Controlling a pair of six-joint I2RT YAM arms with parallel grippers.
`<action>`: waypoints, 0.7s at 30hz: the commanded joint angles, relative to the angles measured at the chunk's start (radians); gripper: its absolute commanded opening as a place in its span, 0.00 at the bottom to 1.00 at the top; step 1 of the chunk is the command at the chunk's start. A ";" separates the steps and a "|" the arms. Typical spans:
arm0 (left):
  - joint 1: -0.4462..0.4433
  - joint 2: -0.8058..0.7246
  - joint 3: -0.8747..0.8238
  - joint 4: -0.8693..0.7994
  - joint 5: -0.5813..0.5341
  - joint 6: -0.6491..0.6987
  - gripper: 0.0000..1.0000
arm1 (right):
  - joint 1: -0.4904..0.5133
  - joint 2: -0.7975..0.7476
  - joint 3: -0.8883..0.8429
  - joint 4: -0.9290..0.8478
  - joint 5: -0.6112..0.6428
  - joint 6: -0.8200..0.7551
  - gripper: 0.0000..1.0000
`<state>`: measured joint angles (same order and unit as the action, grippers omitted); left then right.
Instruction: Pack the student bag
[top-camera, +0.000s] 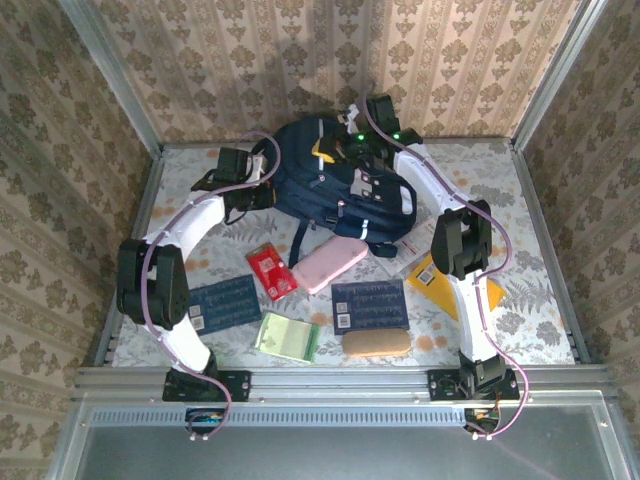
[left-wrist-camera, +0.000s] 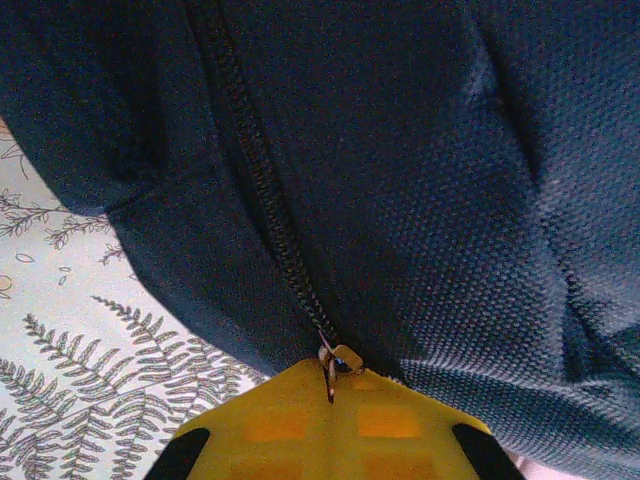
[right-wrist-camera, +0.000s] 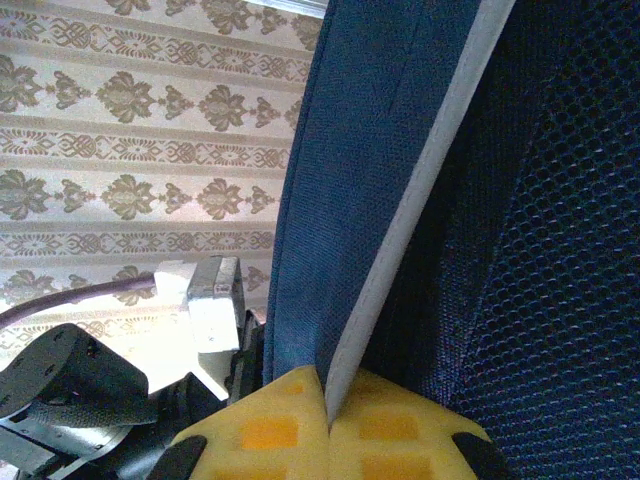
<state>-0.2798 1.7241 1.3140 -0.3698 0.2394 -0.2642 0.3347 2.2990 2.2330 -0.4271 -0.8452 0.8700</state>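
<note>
The student bag (top-camera: 340, 185), a large navy backpack with white trim, lies at the back middle of the table. My left gripper (top-camera: 266, 172) is at its left side. In the left wrist view its yellow fingers (left-wrist-camera: 300, 425) are shut on the small metal zipper pull (left-wrist-camera: 341, 357) at the end of a closed dark zipper (left-wrist-camera: 255, 170). My right gripper (top-camera: 347, 140) is at the bag's top. In the right wrist view its yellow fingers (right-wrist-camera: 390, 425) are shut on the white trim edge (right-wrist-camera: 420, 220) of the bag's fabric, holding it up.
In front of the bag lie a red packet (top-camera: 270, 270), a pink pouch (top-camera: 330, 263), two navy booklets (top-camera: 224, 303) (top-camera: 369, 303), a green notepad (top-camera: 287, 336) and a tan case (top-camera: 376, 343). A yellow item (top-camera: 438, 282) lies partly under the right arm. Patterned walls close in three sides.
</note>
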 joint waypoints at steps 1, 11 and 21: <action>0.008 0.014 -0.012 0.003 -0.013 0.016 0.00 | 0.016 -0.003 0.090 0.062 -0.080 0.032 0.00; 0.014 0.038 -0.024 0.072 -0.014 0.011 0.13 | 0.020 -0.026 0.093 0.169 -0.114 0.159 0.00; 0.016 0.045 -0.029 0.086 -0.019 0.001 0.21 | 0.021 -0.038 0.068 0.232 -0.127 0.212 0.00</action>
<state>-0.2722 1.7535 1.3025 -0.2974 0.2344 -0.2649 0.3450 2.3238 2.2593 -0.3374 -0.8722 1.0470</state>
